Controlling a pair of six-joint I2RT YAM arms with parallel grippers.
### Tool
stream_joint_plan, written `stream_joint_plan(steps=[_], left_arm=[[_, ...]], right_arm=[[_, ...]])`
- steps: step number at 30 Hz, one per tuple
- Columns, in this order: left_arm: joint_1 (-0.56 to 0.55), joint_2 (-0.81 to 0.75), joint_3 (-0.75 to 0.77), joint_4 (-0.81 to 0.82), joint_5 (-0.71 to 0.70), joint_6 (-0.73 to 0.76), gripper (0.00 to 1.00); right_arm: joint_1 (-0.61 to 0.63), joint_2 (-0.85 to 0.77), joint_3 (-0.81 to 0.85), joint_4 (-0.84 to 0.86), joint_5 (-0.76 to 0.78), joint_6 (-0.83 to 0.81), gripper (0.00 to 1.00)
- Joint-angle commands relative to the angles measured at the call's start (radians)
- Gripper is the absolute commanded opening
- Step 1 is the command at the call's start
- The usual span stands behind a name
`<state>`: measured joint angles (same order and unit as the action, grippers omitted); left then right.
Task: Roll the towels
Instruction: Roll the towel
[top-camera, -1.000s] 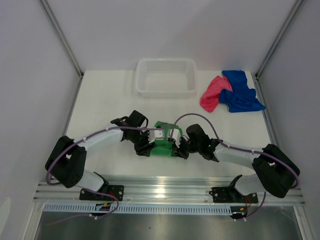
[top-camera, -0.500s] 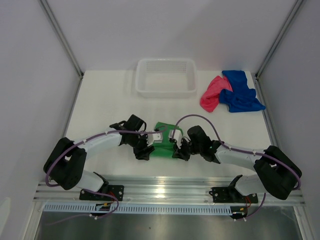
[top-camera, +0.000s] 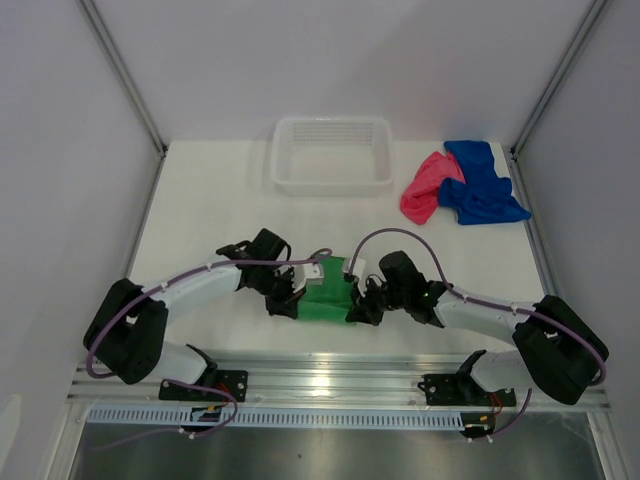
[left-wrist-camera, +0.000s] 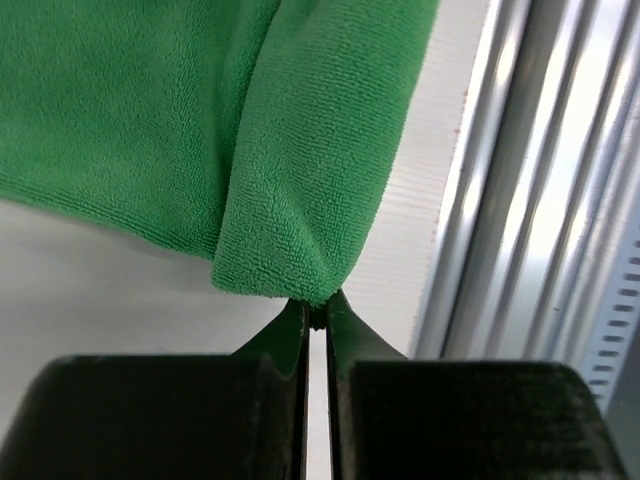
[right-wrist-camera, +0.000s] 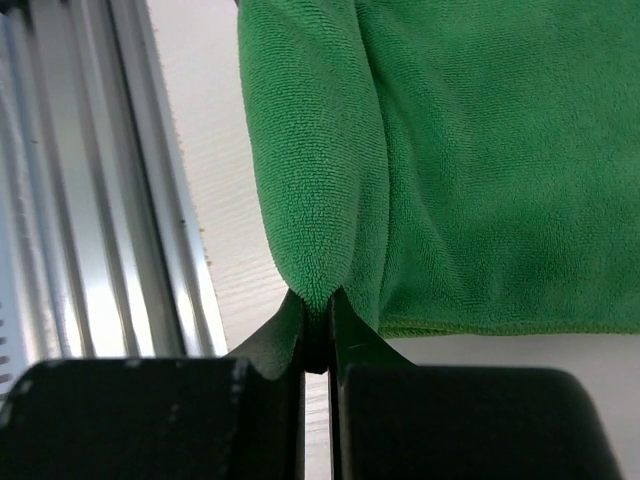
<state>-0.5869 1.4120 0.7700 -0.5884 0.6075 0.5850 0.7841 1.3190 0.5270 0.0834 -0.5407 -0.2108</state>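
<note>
Two thin pinches hold the green towel at the near edge of the surface, left hand and right hand each clamped on a fold tip; uneven pull could slip one out, skewing the roll

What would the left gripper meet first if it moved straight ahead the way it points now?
The green towel: the left gripper is shut on its folded corner, so it would push into that fold at once.
</note>
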Motion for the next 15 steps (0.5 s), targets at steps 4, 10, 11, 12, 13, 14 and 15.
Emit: stream_joint_plan(steps=[4,10,11,12,13,14,15], left_arm=[[-0.004,-0.055,0.064,-0.074,0.115,0.013,0.06],[0.001,-0.064,0.068,-0.083,0.016,0.064,0.44],[-0.001,-0.073,0.065,-0.085,-0.003,0.073,0.48],[-0.001,-0.079,0.068,-0.096,-0.020,0.084,0.48],[-0.001,-0.085,0.077,-0.097,-0.035,0.104,0.49],[-0.001,-0.103,0.078,-0.102,-0.061,0.116,0.51],[0.001,-0.111,0.089,-0.103,-0.074,0.125,0.52]], right_arm=[[-0.092,-0.010,0.001,-0.007,-0.137,0.116,0.00],[-0.103,-0.007,-0.007,0.006,-0.150,0.113,0.00],[-0.103,-0.006,-0.005,0.006,-0.151,0.113,0.00],[-0.103,-0.006,-0.004,0.004,-0.156,0.111,0.00],[-0.103,-0.004,-0.004,0.004,-0.156,0.110,0.00],[-0.102,-0.004,-0.004,0.006,-0.156,0.110,0.00],[-0.103,-0.003,-0.005,0.006,-0.157,0.108,0.00]])
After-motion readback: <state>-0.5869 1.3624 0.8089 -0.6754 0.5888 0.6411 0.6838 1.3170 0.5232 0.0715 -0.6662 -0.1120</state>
